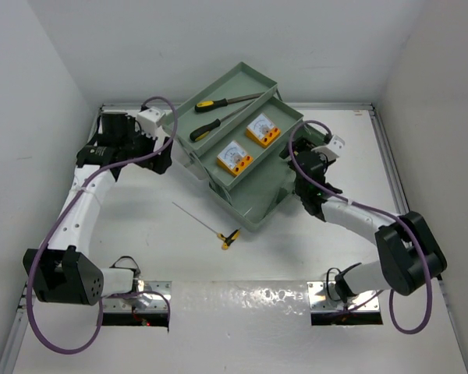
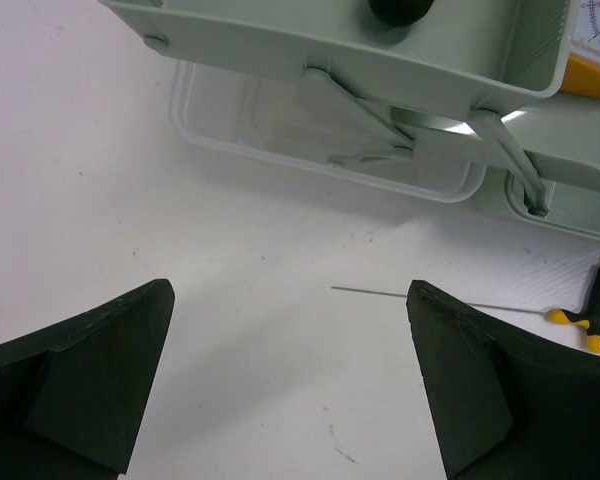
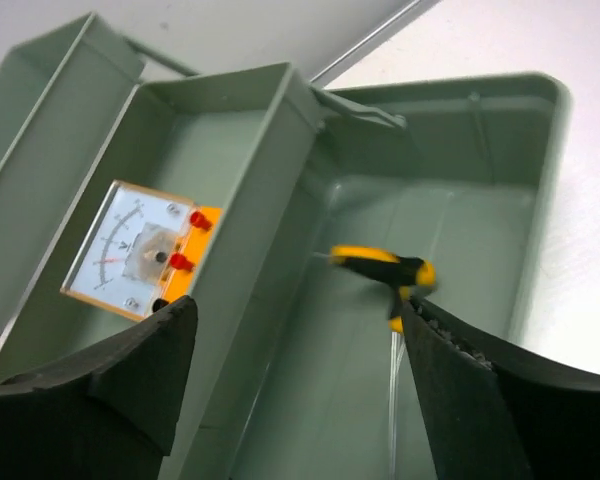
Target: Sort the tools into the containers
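While the right pincer [image 3: 298,305] gapes empty, a T-handle key [image 3: 380,268] lies lengthwise in the tray [image 3: 540,200], handle away.

A stepped toolbox [image 1: 261,218] is set at the middle of the counter [image 1: 140,234], toward its far side. In the farthest tray [image 1: 253,78] a rear screwdriver [image 1: 228,100] and a front screwdriver [image 1: 207,128] are laid. In the middle tray [image 1: 285,111] a left meter [image 1: 235,158] and a right meter [image 1: 262,129] are placed side by side. One T-handle key [image 3: 380,268] is seen in the lowest tray [image 3: 460,210], nearest the arms. A second T-handle key [image 1: 228,237] is left on the counter just before the toolbox.
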`<move>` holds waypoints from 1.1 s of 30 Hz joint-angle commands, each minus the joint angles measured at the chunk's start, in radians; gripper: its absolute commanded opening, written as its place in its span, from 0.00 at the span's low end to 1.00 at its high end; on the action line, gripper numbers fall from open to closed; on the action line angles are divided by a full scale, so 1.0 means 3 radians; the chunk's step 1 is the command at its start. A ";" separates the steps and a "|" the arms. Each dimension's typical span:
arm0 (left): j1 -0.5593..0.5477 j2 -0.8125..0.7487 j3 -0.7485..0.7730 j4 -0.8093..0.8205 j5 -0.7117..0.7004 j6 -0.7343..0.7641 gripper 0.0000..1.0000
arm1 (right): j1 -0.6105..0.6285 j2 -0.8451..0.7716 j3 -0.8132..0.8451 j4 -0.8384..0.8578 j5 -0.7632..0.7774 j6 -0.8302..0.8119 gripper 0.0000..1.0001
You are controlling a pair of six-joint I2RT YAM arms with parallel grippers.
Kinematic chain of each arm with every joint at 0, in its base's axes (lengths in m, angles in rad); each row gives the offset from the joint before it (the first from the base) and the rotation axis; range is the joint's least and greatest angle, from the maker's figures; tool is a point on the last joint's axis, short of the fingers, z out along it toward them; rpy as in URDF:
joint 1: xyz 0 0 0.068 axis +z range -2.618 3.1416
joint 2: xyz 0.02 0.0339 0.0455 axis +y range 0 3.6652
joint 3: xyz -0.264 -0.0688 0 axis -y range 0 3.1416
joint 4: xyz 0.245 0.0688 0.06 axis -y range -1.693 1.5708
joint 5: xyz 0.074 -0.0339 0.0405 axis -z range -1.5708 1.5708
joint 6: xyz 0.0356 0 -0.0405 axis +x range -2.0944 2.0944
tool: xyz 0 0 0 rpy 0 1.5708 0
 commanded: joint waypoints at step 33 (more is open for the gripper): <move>0.0050 -0.0110 -0.0072 0.0199 -0.0022 -0.0041 1.00 | 0.2305 0.1689 0.1654 -0.2284 -0.2047 -0.3755 0.74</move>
